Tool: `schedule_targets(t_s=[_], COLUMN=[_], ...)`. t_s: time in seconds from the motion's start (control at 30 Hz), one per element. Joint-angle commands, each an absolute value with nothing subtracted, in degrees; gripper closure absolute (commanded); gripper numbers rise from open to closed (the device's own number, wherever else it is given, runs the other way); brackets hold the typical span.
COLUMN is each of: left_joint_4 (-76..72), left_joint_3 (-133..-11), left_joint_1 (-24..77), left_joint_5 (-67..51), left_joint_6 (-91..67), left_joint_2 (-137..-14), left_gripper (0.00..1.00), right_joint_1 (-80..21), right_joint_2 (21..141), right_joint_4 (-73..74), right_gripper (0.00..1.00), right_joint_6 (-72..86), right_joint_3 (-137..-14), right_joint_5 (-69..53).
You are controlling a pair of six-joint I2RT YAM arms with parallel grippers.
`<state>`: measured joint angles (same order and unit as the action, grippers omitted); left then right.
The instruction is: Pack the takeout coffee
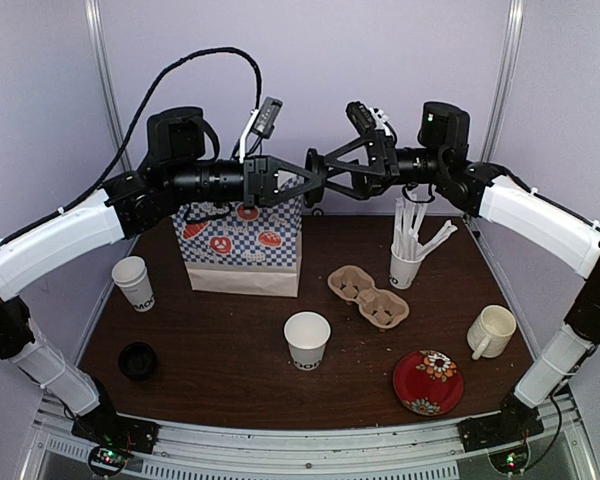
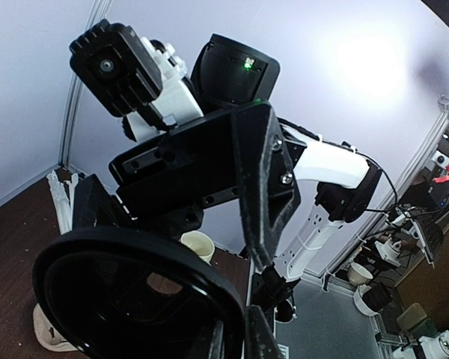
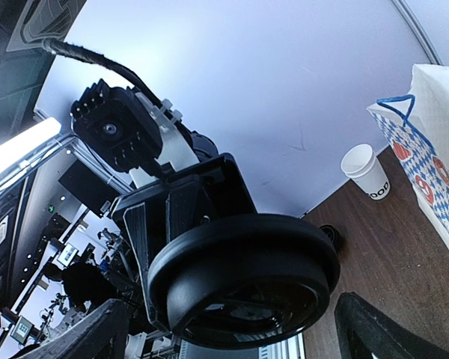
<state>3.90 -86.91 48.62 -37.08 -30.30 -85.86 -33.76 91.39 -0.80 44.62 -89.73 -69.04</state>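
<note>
Coffee cups: the left cup stands by the left edge of the table and the front cup near the middle of the front edge. Both are upright, uncovered and not held.
Lid: black, held in the air above the back edge and just right of the bag. It is gripped by its rim, which I judge presents it to the other arm for a handover.
Left gripper: pinched almost fully together on the lid's rim.
Right gripper: spread to full width and holding nothing. Its fingers flank the lid, and I see no contact.
Spare lid: flat on the table near the front left corner.
Bag: upright at the back edge with its mouth up, behind the left gripper.
Cup tray: cardboard, sockets empty, between the front cup and the stirrer cup. I judge it is meant to receive the cups.
Open room: there is bare wood all around the front cup and between the left cup and the bag.
Tight room: the mug and plate crowd the front right corner. The tall stirrers under the right arm are a sweep risk.
</note>
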Motion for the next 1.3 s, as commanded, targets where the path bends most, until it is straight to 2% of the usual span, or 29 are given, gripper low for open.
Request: schedule_targets(t_s=[0.0,0.2,0.33,0.53,0.73,0.93,1.07,1.17,1.27], left_joint_4=[-1.81,-3.06,-3.24,-3.34,-2.61,-0.4,4.95,11.46,17.27], left_joint_3=[-87.37,-87.45,-87.32,-86.72,-86.23,-86.07,-85.18,-83.87,-81.18], left_joint_1=[49.04,49.38,49.44,49.46,49.48,49.48,49.48,49.48,49.44], left_joint_5=[-38.86,-39.72,-39.68,-39.09,-37.62,-35.82,-32.41,-28.37,-24.13], left_joint_6=[-31.14,-31.73,-31.56,-31.3,-30.51,-28.61,-25.74,-22.14,-18.34], left_joint_2=[-85.87,-85.97,-85.93,-85.91,-86.11,-85.89,-84.23,-81.18,-77.24], left_gripper=[0.92,0.91,0.91,0.91,0.87,0.72,0.57,0.44,0.39], right_joint_1=[-34.41,-35.21,-35.5,-35.77,-35.77,-35.72,-35.6,-35.35,-35.17], right_joint_2=[92.14,93.04,93.16,93.09,92.61,92.38,92.4,92.08,91.73], right_joint_4=[-7.99,-8.81,-11.36,-11.91,-12.04,-8.73,-2.18,7.83,23.24], right_gripper=[0.01,0.01,0.05,0.17,0.27,0.32,0.33,0.33,0.33], right_joint_6=[49.61,50.34,52.38,52.65,52.39,49.3,43.08,35.25,21.3], right_joint_3=[-90.51,-90.27,-89.67,-89.25,-88.43,-88.74,-90.07,-91.93,-95.36], right_joint_5=[-70.43,-70.27,-70.58,-70.83,-70.63,-70.24,-69.31,-67.69,-63.11])
